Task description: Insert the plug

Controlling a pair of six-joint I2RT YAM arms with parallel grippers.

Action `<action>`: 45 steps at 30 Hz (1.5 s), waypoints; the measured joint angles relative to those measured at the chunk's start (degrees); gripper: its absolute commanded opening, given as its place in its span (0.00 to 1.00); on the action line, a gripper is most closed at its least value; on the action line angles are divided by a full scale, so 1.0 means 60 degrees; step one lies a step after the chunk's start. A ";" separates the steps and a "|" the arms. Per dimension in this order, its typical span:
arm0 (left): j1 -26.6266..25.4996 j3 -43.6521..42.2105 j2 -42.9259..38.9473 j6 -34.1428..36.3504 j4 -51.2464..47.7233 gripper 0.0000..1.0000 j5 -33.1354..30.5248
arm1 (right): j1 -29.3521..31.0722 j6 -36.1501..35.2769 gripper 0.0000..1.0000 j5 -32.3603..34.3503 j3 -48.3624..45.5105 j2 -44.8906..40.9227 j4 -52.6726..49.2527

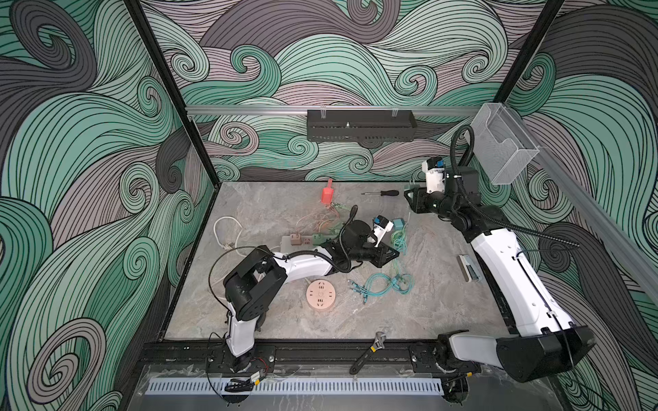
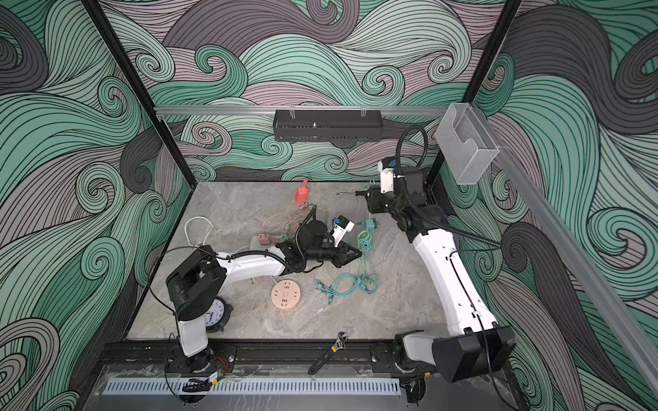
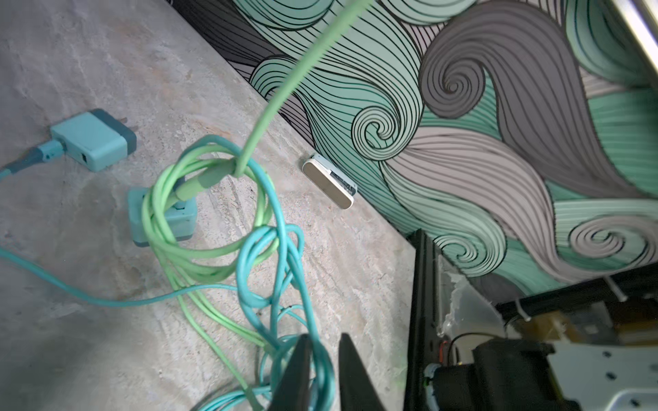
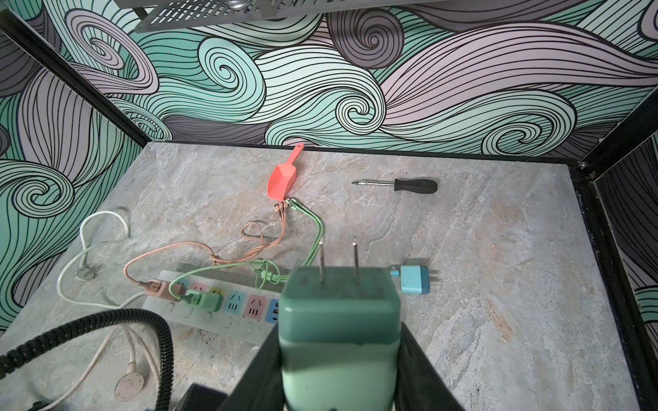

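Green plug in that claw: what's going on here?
The right gripper holds the green plug in the air, prongs out, not yet at the power strip, where a pink plug already sits. The left gripper is closing around a teal cable in the tangle nearby.

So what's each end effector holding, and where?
Right end effector: green plug, by its body sides, prongs free. Left end effector: nothing yet, closing around the teal cable.
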 measured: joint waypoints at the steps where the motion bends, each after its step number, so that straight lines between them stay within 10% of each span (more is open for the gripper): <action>1: -0.0004 0.0000 0.0007 -0.0011 -0.0011 0.09 -0.0007 | -0.0036 0.0033 0.28 -0.0033 -0.0051 -0.0018 0.0033; 25: -0.0160 0.0572 0.0004 0.0576 -0.0295 0.00 0.0696 | -0.0692 0.1224 0.27 -0.2291 -0.0878 0.0474 0.1213; 45: -0.0197 -0.0295 0.0007 0.0637 -0.0630 0.00 0.0277 | -0.1370 0.1249 0.26 -0.1657 0.0987 0.0477 0.1330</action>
